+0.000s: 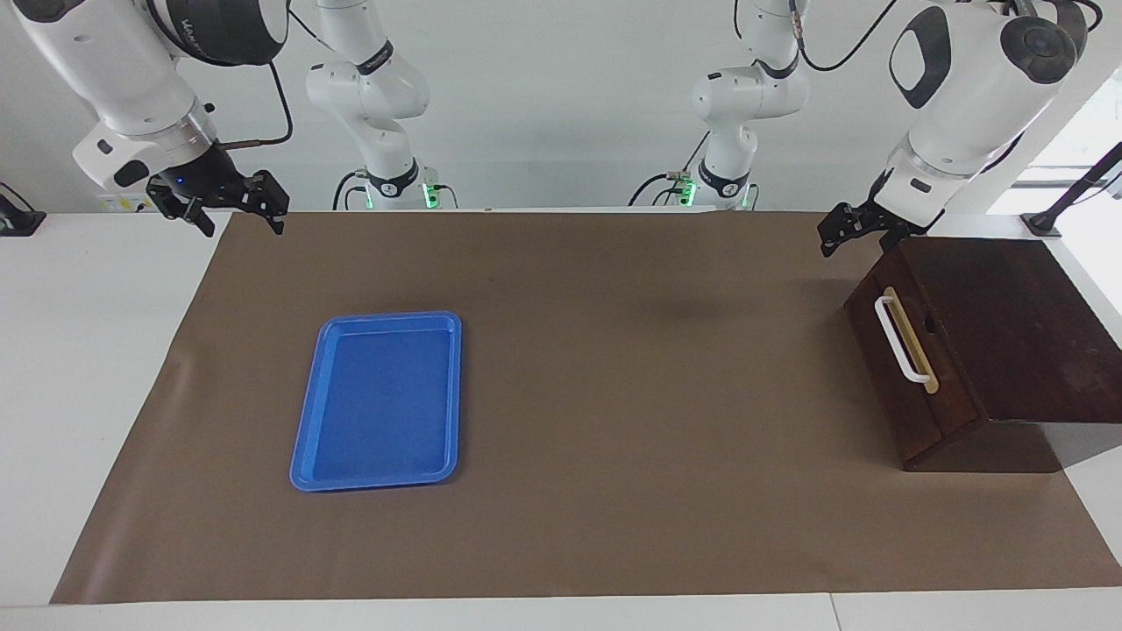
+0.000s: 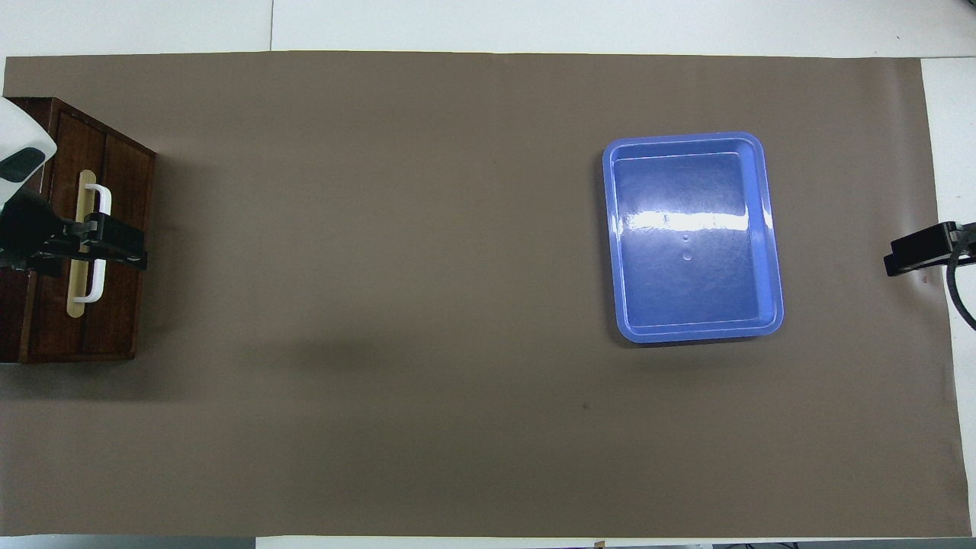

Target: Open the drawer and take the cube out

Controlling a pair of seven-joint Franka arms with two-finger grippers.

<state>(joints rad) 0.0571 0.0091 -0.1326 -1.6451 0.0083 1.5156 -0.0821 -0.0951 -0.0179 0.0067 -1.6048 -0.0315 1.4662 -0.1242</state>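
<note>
The drawer (image 1: 947, 377) is shut in the dark wooden box (image 1: 1008, 315) at the left arm's end of the table. Its white bar handle (image 1: 901, 342) sits on a tan strip and faces the middle of the table. The drawer (image 2: 126, 183) and handle (image 2: 103, 200) also show in the overhead view. My left gripper (image 1: 846, 238) is open, in the air by the box's upper edge nearest the robots. In the overhead view it (image 2: 126, 245) lies over the handle. My right gripper (image 1: 232, 210) is open and waits at the right arm's end (image 2: 915, 253). The cube is hidden.
A flat blue tray (image 1: 307, 412) lies on the brown mat (image 1: 614, 394) toward the right arm's end, with nothing in it; it also shows in the overhead view (image 2: 772, 229). White table surface borders the mat at both ends.
</note>
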